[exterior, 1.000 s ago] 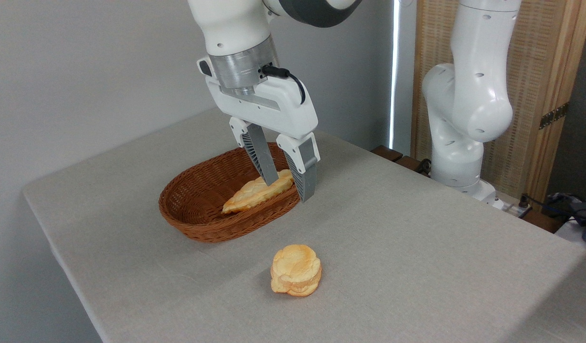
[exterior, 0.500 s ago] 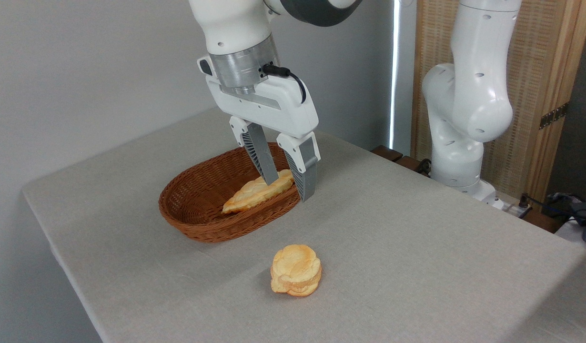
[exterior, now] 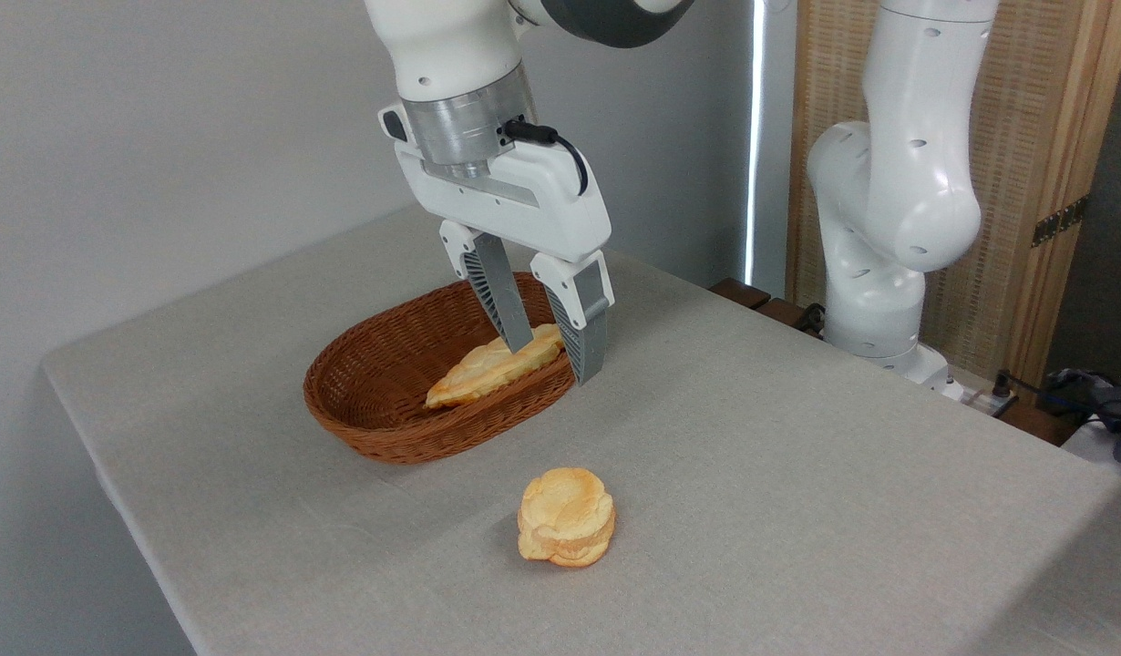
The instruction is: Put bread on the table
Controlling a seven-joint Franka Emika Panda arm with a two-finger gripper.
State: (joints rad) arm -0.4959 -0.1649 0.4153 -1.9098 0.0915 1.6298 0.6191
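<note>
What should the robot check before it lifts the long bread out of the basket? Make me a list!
1. Gripper sits around the bread's wide end: not ok, it hovers above the basket.
2. Gripper squeezing the bread firmly: not ok, it is fully open.
3. Bread out of the basket: not ok, its pointed end lies inside.
4. Right finger free of the basket rim: cannot tell, any gap between them is hidden from view.
5. Bare table to set it down: ok, plenty to the right.
6. Round bun out of the way: ok, it sits apart in front of the basket.
</note>
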